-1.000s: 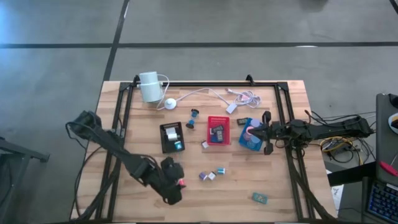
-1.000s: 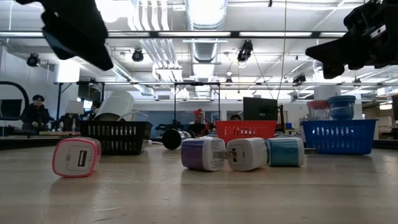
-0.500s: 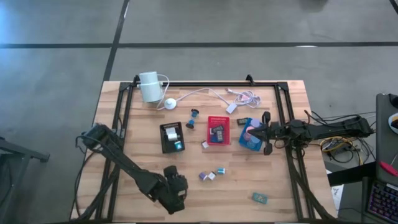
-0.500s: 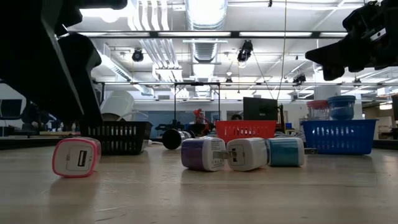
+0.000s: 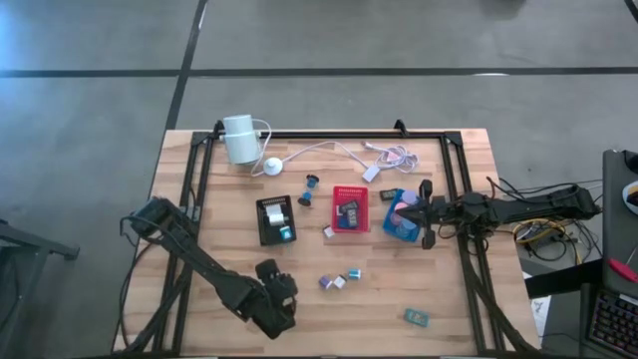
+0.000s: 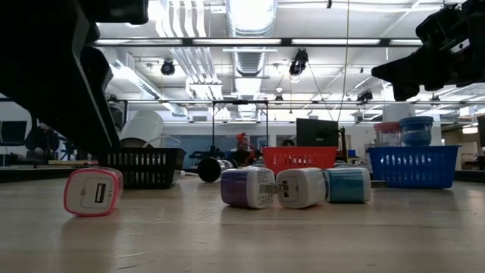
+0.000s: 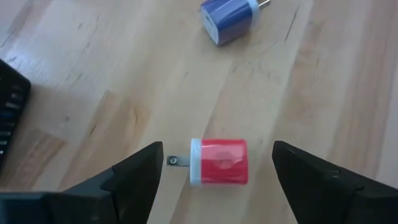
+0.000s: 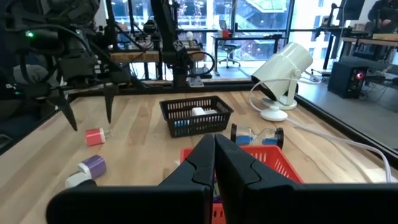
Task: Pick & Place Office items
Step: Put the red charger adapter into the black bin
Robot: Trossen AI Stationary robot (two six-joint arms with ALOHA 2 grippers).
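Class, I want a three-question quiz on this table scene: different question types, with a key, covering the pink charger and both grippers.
1. True or false: the left gripper is closed on the pink charger.
2. Which basket does the right gripper hover beside? A) black B) blue C) none
3. Fill in: in the low view, three chargers lie in a row: purple, white and ____.

Key:
1. False: its fingers stand open on either side of the charger, which lies on the table.
2. B, the blue basket; its fingers are shut.
3. Teal.
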